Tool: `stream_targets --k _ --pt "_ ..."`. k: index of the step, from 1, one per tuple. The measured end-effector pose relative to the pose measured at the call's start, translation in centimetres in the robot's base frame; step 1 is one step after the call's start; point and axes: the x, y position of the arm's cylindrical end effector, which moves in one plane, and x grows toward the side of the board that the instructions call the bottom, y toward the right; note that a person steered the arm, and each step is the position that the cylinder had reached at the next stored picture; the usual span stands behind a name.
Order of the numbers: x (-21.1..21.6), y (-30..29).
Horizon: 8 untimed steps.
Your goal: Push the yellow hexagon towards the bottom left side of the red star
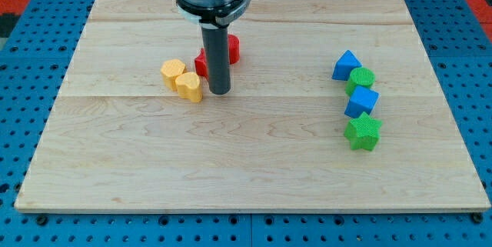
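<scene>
The yellow hexagon (pixel 173 72) lies left of centre on the wooden board. A second yellow block (pixel 189 87), its shape unclear, touches it at its lower right. The red star (pixel 202 63) sits just right of the hexagon and is partly hidden by my rod. A red round block (pixel 231 48) shows behind the rod to the right. My tip (pixel 219 91) stands on the board just right of the second yellow block and below the red star.
At the view's right stand a blue triangle (pixel 346 65), a green round block (pixel 360 80), a blue cube (pixel 361 101) and a green star (pixel 363 133) in a column. The board's edge (pixel 254 210) meets a blue pegboard.
</scene>
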Motion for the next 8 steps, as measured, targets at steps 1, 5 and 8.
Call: stream_targets --k 1,5,8 --pt "-0.1 -6.9" --pt "-5.0 -9.1" --pt "-2.9 -10.1"
